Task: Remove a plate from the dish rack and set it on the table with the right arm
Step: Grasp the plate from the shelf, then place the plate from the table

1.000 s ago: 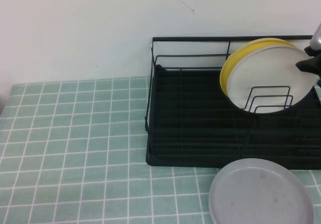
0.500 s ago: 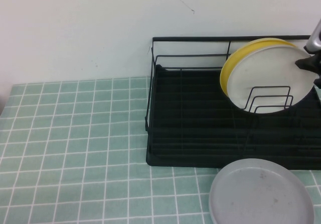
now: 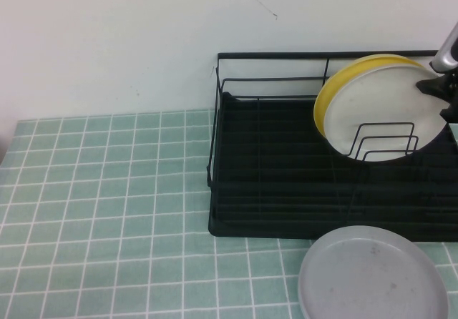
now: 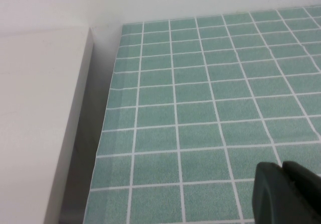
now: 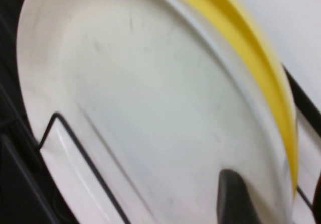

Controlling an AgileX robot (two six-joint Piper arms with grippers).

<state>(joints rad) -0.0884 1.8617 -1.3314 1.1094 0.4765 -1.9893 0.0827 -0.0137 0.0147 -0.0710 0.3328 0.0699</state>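
The white plate (image 3: 383,115) stands on edge in the black wire dish rack (image 3: 286,190), leaning on the yellow plate (image 3: 343,76) behind it. It fills the right wrist view (image 5: 150,108). My right gripper (image 3: 440,96) is at the white plate's right rim, at the picture's edge. In the right wrist view the right gripper (image 5: 277,201) is open: one black finger lies in front of the white plate's face, and the other shows as a dark sliver beyond the yellow rim (image 5: 261,68). My left gripper (image 4: 283,184) is shut and empty, well above the green tiled table (image 4: 200,108).
A grey plate (image 3: 372,272) lies flat on the table (image 3: 107,212) just in front of the rack. Upright wire dividers (image 3: 383,144) cross the white plate's lower part. A white wall stands behind the rack. A white block (image 4: 40,113) borders the table's left edge.
My right gripper has shifted slightly up and to the left along the white plate's right rim. The plates and the rack have not moved.
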